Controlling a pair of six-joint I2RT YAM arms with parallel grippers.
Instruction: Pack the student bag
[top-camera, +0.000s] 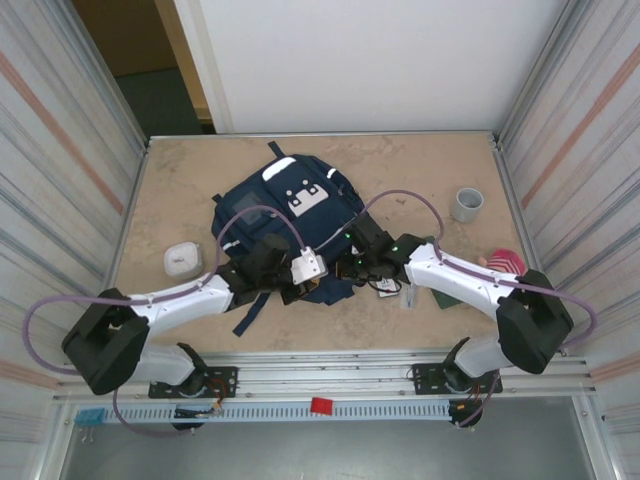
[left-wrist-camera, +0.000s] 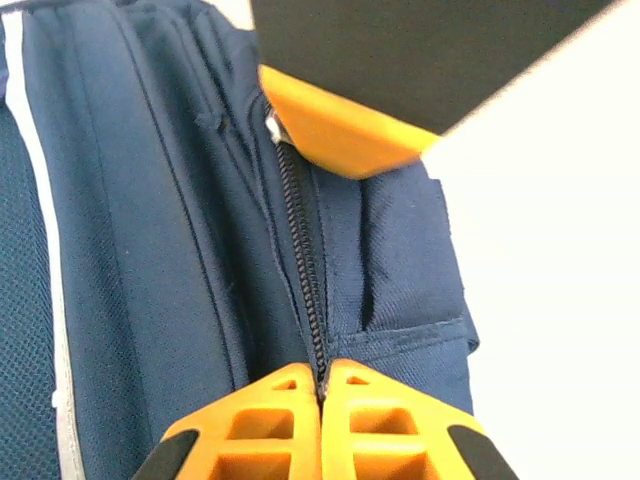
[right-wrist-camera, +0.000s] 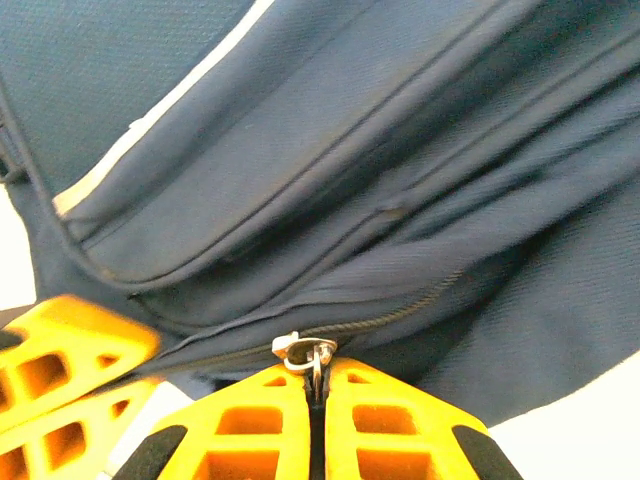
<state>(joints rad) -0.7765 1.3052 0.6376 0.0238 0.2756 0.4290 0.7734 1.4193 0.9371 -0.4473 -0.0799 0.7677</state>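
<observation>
While the worktop (top-camera: 180, 180) bears the student bag (top-camera: 290, 215) at its middle, the left fingers (left-wrist-camera: 270, 420) pinch the zip seam (left-wrist-camera: 305, 260) and the right fingers (right-wrist-camera: 385, 420) pinch the metal pull (right-wrist-camera: 312, 352) — hold the seam taut and draw the pull straight along the teeth, never upward.

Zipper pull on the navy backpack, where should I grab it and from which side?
Pinch the small metal ring tab from the navy fabric backpack's near edge: it juts clear of the fabric, where the right gripper is shut on it.
</observation>
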